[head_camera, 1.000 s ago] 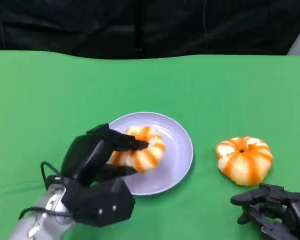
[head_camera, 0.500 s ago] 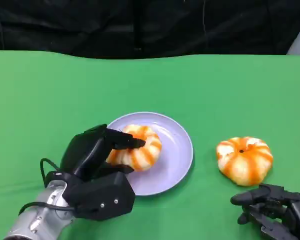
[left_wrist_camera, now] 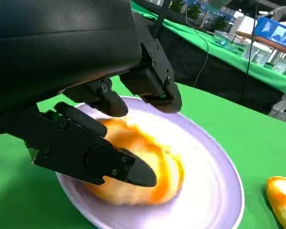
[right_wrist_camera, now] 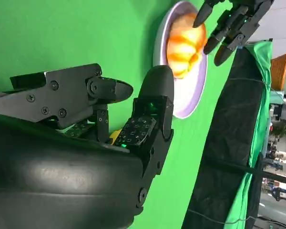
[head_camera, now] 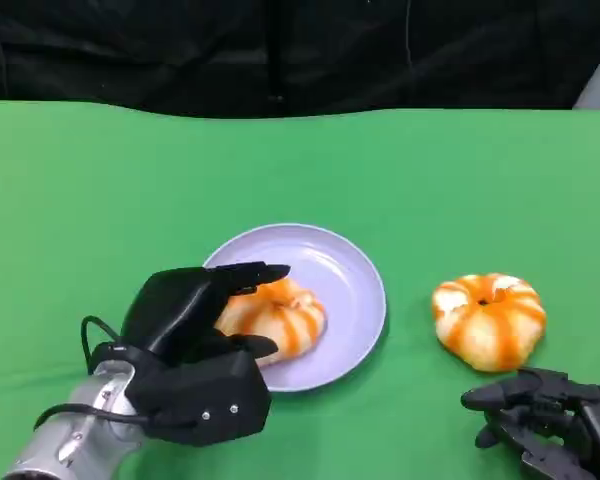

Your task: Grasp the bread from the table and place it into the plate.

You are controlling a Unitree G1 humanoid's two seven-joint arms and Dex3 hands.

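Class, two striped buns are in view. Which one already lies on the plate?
The bun beside the left hand lies on the plate; the other bun sits on the green table near the right hand.

Green table [head_camera: 130, 170] w/ lavender plate [head_camera: 355, 280], striped bread [head_camera: 488, 320] beside.

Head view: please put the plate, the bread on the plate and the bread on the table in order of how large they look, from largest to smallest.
1. The plate, clearly the largest.
2. The bread on the table.
3. The bread on the plate.
The last two are unsure: the left hand covers part of the bread on the plate, so they may be alike.
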